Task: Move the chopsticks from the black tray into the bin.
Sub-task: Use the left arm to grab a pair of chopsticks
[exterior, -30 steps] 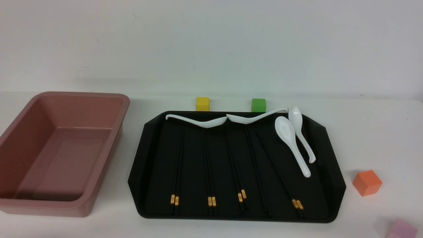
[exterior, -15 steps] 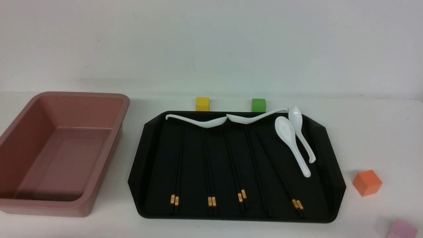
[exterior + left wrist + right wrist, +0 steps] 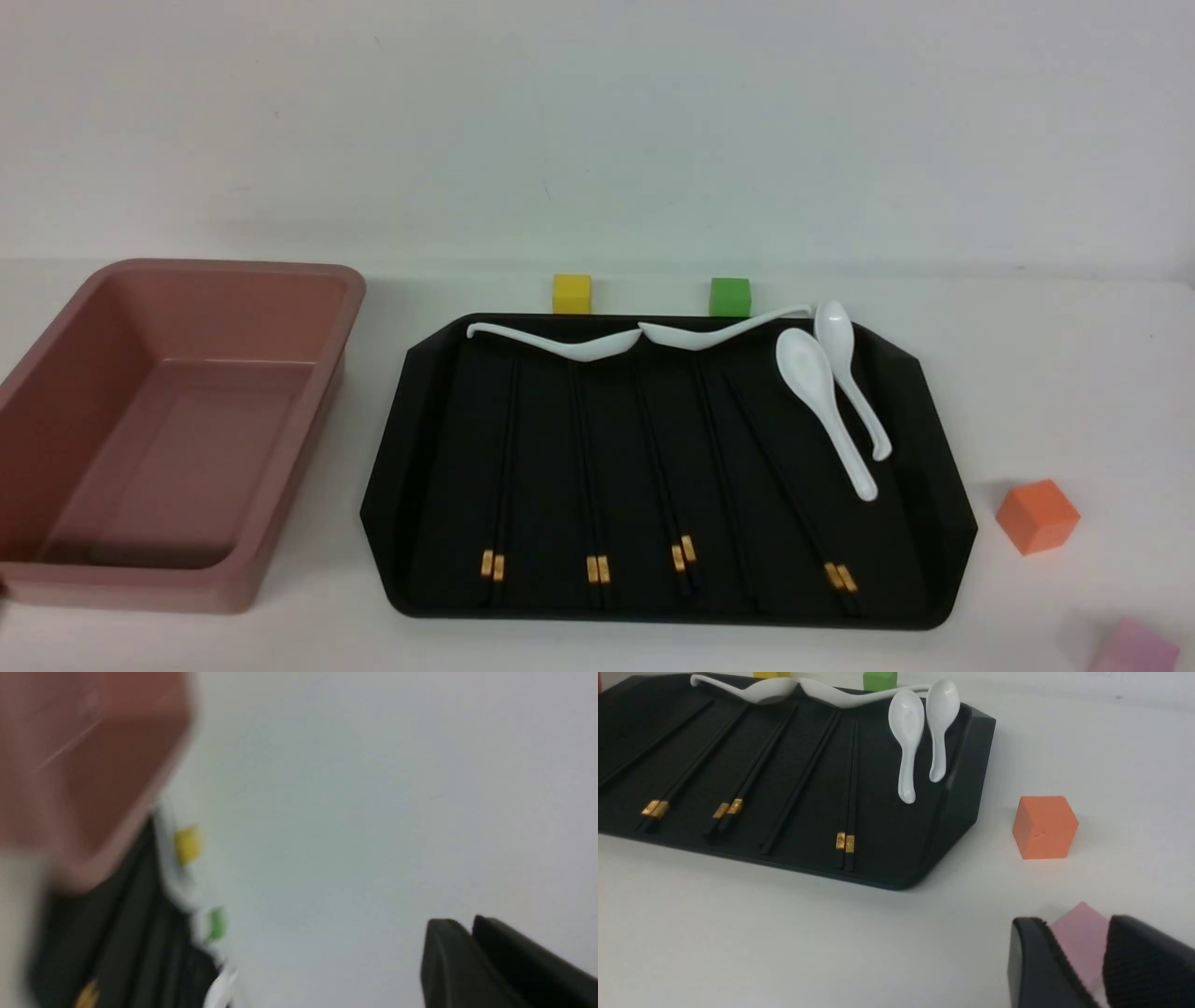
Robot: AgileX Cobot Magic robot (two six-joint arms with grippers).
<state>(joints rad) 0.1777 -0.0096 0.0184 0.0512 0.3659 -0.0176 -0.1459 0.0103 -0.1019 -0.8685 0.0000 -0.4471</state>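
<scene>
Chopsticks (image 3: 586, 467), spoons (image 3: 822, 401) lay on black tray (image 3: 392, 485), well apart from grippers | we logged left gripper (image 3: 460, 921) closed | right gripper (image 3: 1076, 924) parted

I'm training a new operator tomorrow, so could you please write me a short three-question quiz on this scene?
1. True or false: all the chopsticks lie on the black tray, and the bin holds none.
2. How many white spoons are on the tray? A two, B four, C six.
3. Fill in: in the right wrist view, the cube seen between the fingers of the right gripper is ____.
Key: 1 true; 2 B; 3 pink.
</scene>
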